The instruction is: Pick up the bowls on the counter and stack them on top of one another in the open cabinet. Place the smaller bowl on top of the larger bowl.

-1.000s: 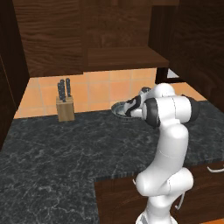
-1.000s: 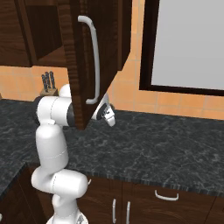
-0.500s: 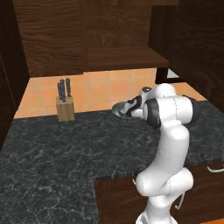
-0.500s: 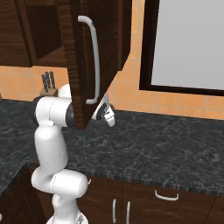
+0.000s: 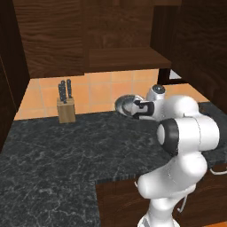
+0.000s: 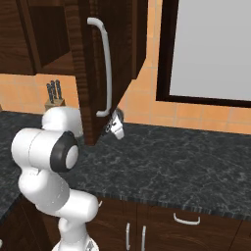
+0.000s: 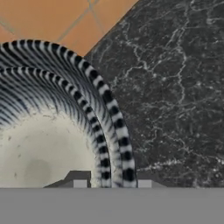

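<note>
While the hand [image 7: 108,180] stood narrowed, fingertips [image 7: 79,180] astride the ribbed rims of two nested round grey metallic bowls [image 7: 52,131] on the black marbled tabletop [image 7: 175,87], grasping was in hand; lifting toward the dark wooden open cabinet [image 5: 128,57] above would follow.

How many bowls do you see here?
2: a grey bowl nested in a larger one at the back of the counter near the tiled wall, both rims between the gripper fingertips.
</note>
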You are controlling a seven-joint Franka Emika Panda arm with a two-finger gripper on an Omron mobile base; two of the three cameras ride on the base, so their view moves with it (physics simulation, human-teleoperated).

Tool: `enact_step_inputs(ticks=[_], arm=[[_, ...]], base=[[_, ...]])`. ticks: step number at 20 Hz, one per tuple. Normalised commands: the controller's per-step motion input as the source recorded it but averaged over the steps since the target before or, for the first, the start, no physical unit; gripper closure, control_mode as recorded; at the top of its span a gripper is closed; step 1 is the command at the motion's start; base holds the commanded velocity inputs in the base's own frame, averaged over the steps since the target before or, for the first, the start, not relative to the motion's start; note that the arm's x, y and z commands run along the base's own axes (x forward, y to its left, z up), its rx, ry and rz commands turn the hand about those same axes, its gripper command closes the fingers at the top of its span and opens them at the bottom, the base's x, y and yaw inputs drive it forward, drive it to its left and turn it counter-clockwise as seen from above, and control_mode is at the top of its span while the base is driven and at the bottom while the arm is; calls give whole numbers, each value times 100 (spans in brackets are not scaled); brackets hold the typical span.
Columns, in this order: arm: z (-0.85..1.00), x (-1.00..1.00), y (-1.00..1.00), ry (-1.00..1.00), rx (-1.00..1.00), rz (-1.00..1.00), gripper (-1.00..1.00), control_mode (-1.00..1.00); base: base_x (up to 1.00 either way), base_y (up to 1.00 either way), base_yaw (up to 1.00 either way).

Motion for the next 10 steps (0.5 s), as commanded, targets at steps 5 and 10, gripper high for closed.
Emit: enact_step_inputs(ticks=[5,10], arm=[[100,-72,42,-12,-13,0,100,-100],[100,-81,34,-14,-17,3,100,-100]], base=[[0,0,0],[0,0,0]])
